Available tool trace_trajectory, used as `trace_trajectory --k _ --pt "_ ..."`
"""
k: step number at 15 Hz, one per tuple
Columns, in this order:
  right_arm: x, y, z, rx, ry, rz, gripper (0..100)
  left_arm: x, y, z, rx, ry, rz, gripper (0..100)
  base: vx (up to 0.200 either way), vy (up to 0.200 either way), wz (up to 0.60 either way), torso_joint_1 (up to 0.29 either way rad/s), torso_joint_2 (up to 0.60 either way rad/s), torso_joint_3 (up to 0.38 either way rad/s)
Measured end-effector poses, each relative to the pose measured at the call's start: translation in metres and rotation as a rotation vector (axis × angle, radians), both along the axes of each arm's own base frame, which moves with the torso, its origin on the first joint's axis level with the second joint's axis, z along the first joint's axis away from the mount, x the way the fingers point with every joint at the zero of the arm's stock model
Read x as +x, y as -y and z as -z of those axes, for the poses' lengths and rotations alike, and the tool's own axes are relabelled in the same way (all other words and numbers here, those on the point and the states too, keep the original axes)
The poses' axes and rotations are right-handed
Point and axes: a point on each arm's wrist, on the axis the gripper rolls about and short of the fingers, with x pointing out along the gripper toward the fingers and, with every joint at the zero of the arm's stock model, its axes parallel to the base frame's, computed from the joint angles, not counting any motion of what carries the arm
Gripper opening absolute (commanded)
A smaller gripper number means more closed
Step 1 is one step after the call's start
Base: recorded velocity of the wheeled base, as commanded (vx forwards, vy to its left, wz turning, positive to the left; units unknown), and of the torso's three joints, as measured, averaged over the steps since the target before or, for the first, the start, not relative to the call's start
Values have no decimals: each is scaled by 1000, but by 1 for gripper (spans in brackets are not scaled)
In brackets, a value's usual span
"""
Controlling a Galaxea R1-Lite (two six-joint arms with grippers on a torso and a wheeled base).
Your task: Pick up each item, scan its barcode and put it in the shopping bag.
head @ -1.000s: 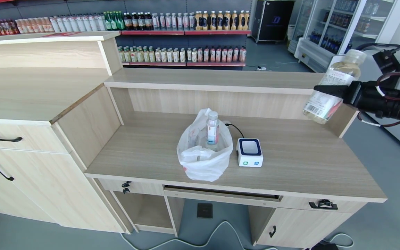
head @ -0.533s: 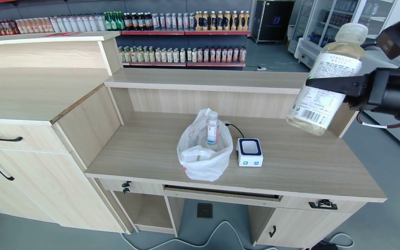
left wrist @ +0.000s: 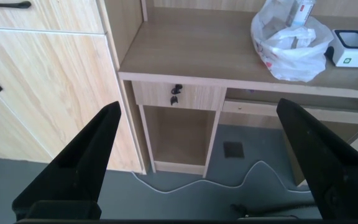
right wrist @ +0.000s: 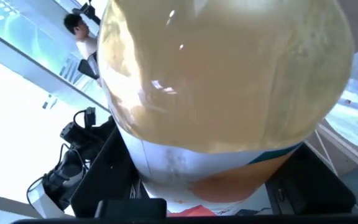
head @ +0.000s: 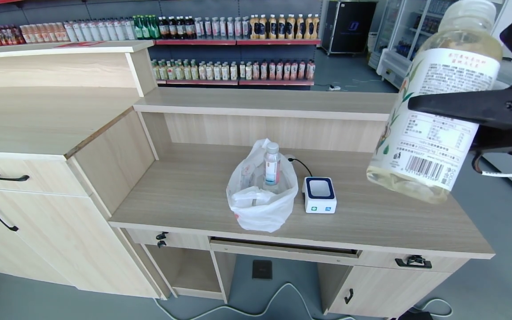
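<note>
Head view puts my right gripper [head: 420, 109] at the far right, clamped across the label of a drink bottle [head: 434, 133] full of pale liquid; the bottle hangs tilted in the air, cap up, above the right end of the counter [head: 394, 209]. The right wrist view looks at the rounded shoulder of the bottle seated between the fingers.

Over the last second the arm has carried the bottle from beyond the counter's right end up and toward the camera; its barcode [head: 429, 168], low on the label, now faces me. I judge the pick is done and the scan is not; the barcode will have to turn down toward the scanner [head: 320, 194], which sits well apart on the counter, just beside the shopping bag [head: 260, 209].

Nothing else has shifted; the bag stands open with a small bottle [head: 272, 169] upright inside, so I take that item as finished.

My left gripper [left wrist: 191, 168] hangs spread wide and empty, high and out in front of the counter's left end.
</note>
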Motion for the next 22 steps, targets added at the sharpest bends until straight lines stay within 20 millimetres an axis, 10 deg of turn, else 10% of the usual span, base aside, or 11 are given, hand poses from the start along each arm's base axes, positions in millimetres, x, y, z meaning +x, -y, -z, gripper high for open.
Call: trace_trajectory --k 8,22 --pt "-44 -8 21 -32 24 -115 0 0 0 0 0 0 0 100 0 0 0 0 0 0" --pt "-55 -7 21 -27 31 -138 0 0 0 0 0 0 0 100 0 0 0 0 0 0"
